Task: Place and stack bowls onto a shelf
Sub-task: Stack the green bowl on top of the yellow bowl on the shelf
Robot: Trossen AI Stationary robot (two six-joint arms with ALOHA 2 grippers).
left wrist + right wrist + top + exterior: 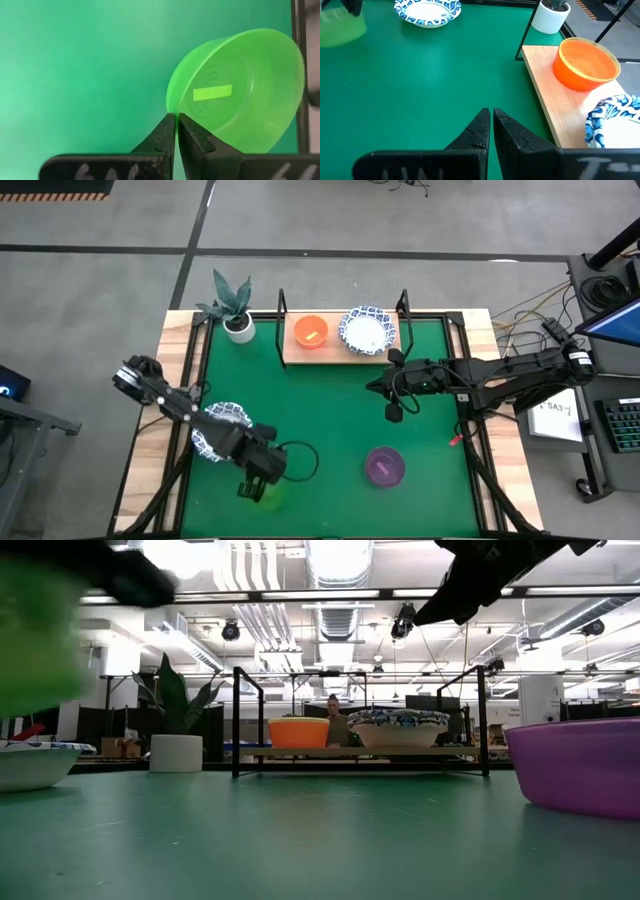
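left pincer [175,131] pinches the lime green bowl [240,90] by its rim.

Bright, even overhead lighting, soft shadows. Low view: ceiling lights [338,558] glare at 12 o'clock; lime green bowl [35,635] blurred at 9 o'clock.

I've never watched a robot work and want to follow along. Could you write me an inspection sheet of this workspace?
Surface: green table top.
Job's things: orange plastic bowl and blue-patterned white bowl on wooden shelf; second patterned bowl, purple plastic bowl on table.
Clutter: potted plant.
End effectors: left end effector pinches lime green plastic bowl; right end effector shut, empty.
Cables: black loop.
Surroundings: person beyond shelf.
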